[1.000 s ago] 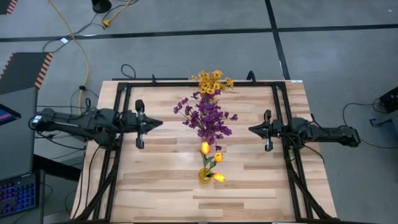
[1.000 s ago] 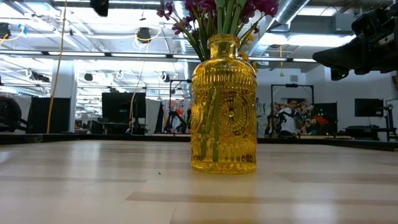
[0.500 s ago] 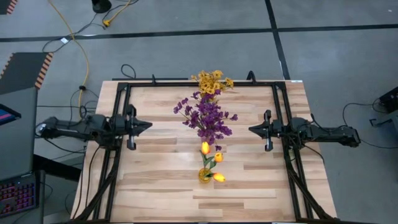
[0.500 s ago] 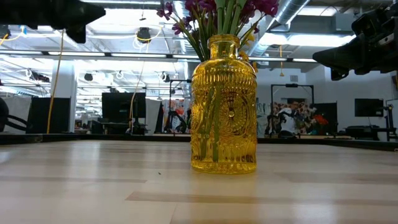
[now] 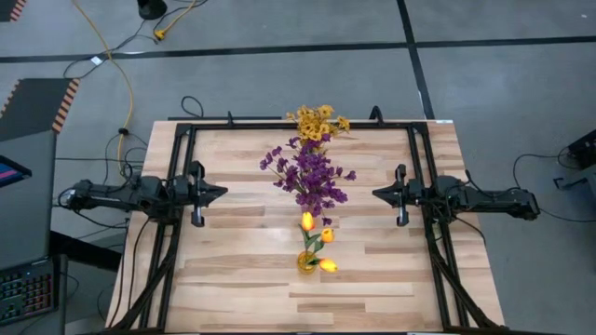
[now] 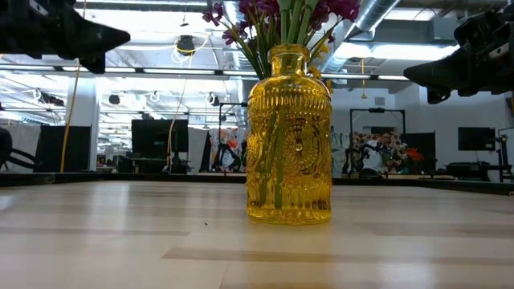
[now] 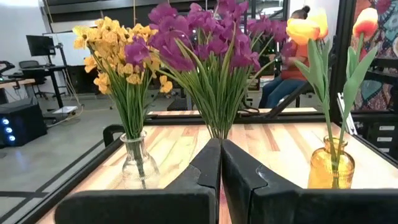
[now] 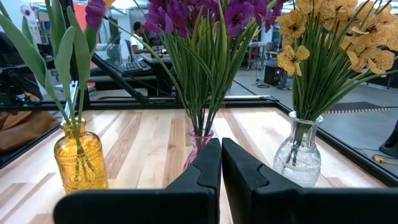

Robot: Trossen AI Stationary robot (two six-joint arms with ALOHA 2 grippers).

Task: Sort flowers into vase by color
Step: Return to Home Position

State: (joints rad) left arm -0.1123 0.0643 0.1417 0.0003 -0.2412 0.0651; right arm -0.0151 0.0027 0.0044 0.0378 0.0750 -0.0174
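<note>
Your sorting looks finished: each kind of flower stands in its own vessel, in a row down the middle of the pale wooden worktop (image 5: 233, 270). The small yellow clustered blooms (image 5: 318, 123) fill the clear glass vase (image 7: 138, 165) at one end. The purple blossoms (image 5: 310, 177) stand in the middle. The yellow-orange tulips (image 5: 315, 244) rise from the embossed amber glass vase (image 6: 289, 136) at the other end, closest to the low camera.

Both arms are raised at the sides, with the left gripper (image 5: 222, 190) and right gripper (image 5: 376, 194) pointing inward yet well apart from the stems. I judge that spacing guards the bouquets from a knock.

From overhead you get the row's order, but not the jaws. Each wrist view settles that: both pairs of fingers (image 7: 202, 174) are pressed together with nothing between them. The right wrist view also shows the pinkish-violet glass vase (image 8: 198, 144) under the purple blossoms, which the left gripper's own fingers hide. The low view gives you little beyond the amber vase close up.
</note>
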